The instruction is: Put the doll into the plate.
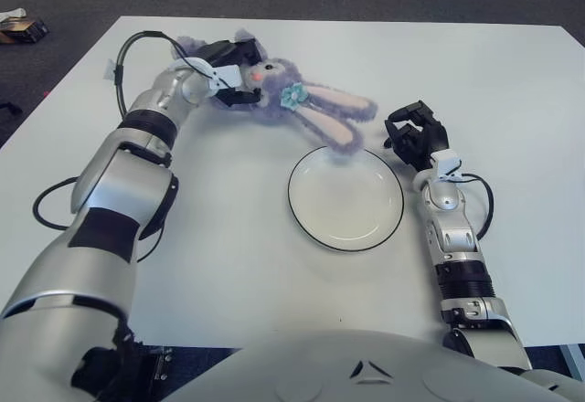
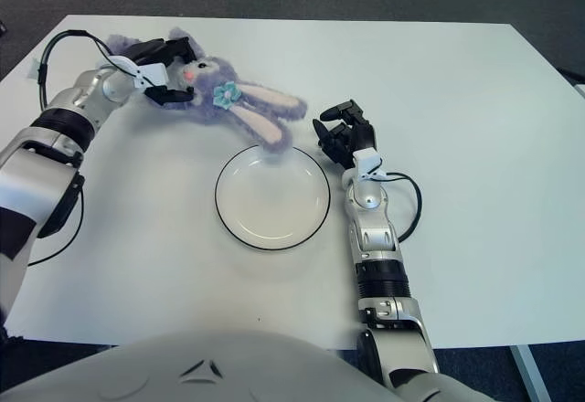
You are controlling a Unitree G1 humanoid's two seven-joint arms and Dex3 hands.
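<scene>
A purple plush bunny doll (image 1: 297, 100) with a blue bow and long pink-lined ears hangs in the air above the white table. My left hand (image 1: 230, 71) is shut on its body at the far left. The ears droop toward the far rim of the white plate with a black edge (image 1: 345, 197), which holds nothing. My right hand (image 1: 416, 139) shows beside the plate on its right, fingers curled and holding nothing.
The white table (image 1: 512, 100) spreads around the plate. A black cable (image 1: 55, 196) loops on the table by my left arm. A small dark object (image 1: 20, 26) lies on the floor at the far left.
</scene>
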